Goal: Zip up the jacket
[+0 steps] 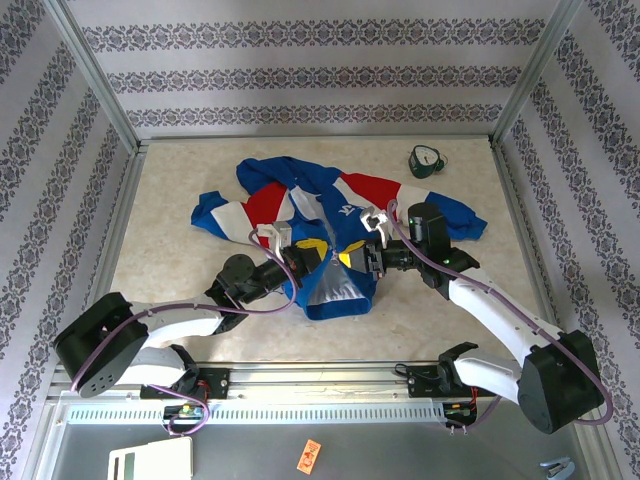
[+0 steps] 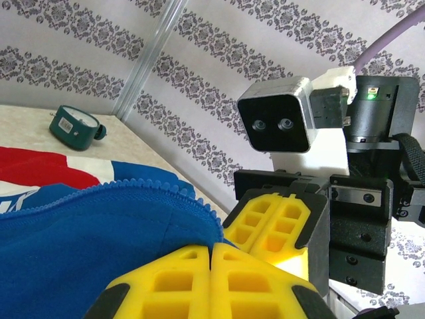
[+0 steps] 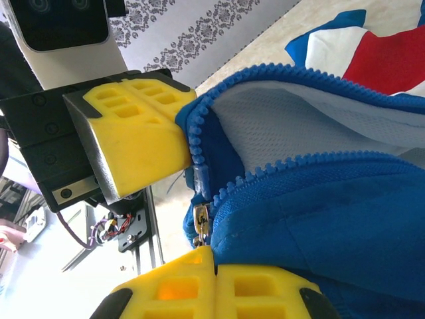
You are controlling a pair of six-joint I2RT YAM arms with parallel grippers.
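Yellow-padded, my left gripper (image 2: 211,251) and right gripper (image 3: 214,256) are both clamped on the jacket (image 1: 310,185) at its hem, either side of the zipper. It lies centred on the table (image 1: 180,200), collar away from me, sleeves spread sideways; a green gauge (image 1: 427,160) sits well clear, far right.

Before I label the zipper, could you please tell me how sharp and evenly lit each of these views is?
Top external: even light, sharp throughout, only soft shadows under the arms, and the jacket reads clearly. Left wrist: its own yellow fingers look soft up close, while the wall pattern is crisp. Right wrist: the zipper teeth are sharp, but the lower-left background is overexposed to near white.
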